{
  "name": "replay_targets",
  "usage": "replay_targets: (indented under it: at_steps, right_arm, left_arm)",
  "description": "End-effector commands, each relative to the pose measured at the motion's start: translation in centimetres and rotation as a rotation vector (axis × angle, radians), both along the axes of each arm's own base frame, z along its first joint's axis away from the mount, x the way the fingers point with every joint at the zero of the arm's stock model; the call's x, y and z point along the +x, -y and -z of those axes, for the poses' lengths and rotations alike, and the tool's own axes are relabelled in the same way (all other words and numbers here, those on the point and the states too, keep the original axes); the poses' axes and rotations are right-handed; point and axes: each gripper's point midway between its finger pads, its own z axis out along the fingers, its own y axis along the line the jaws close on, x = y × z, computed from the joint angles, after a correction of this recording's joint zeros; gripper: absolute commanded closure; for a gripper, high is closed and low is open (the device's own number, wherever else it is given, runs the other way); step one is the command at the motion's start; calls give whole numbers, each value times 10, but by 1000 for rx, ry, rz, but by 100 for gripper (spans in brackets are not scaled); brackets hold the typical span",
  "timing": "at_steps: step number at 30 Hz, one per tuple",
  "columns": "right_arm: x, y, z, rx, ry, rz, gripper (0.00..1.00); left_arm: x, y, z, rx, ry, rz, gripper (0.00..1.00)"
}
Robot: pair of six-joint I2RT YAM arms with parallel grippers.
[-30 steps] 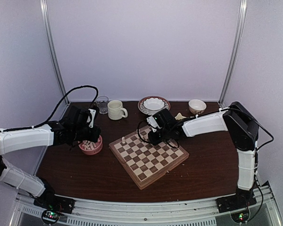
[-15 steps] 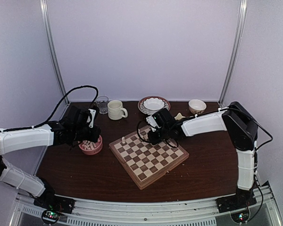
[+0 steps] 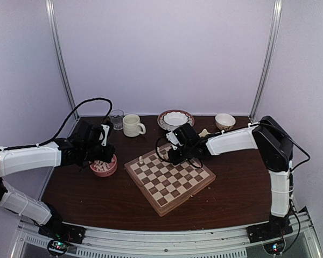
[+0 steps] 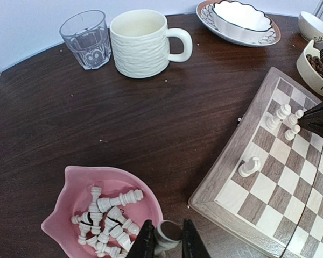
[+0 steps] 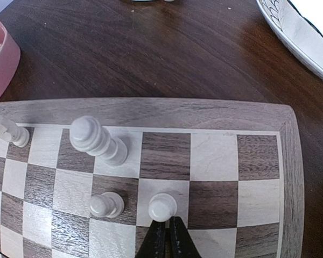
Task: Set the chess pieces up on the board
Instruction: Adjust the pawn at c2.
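1. Noting the left claw: nearly closed, pinching one chessman with its round base facing the wrist camera, at the pink bowl's 5 o'clock rim.
2. The board lies near, at 2 o'clock from that claw; its free edge squares are probably where the carry ends.
3. The right claw is shut and empty, just at 6 o'clock of a standing pawn.

Soft, even light; the chess pieces cast faint shadows on the board.
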Motion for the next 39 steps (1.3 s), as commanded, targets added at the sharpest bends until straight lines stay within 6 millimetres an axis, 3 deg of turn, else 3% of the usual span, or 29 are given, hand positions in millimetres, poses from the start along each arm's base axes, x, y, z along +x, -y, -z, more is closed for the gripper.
replay_targets:
  at_steps: [1,6,12,18,23,28,32,39]
  right_arm:
    - [5,-4,1,-5,4,0,92]
    - [5,-3,-2,-1,9,1,90]
    - [0,4,-21,29,50,11,87]
    - [-14,6,-54,104,98,7,81]
    - [-45,-13,-88,185,143,-50,75]
    - [-89,-47,-118,331,161,-189,65]
    - [-114,-63,-130,426,154,-275,58]
    - [-132,-74,-141,533,161,-364,52]
  left_arm:
    - [4,2,-9,-31,19,-4,86]
    - [4,4,-9,-41,15,3,86]
    - [0,13,-11,-85,-1,38,86]
    - [-15,52,-24,-259,-37,214,86]
    - [-35,89,-47,-436,-40,421,87]
    - [-52,106,-69,-573,-7,549,87]
    - [-64,116,-81,-663,12,634,87]
    - [-75,130,-87,-745,28,712,87]
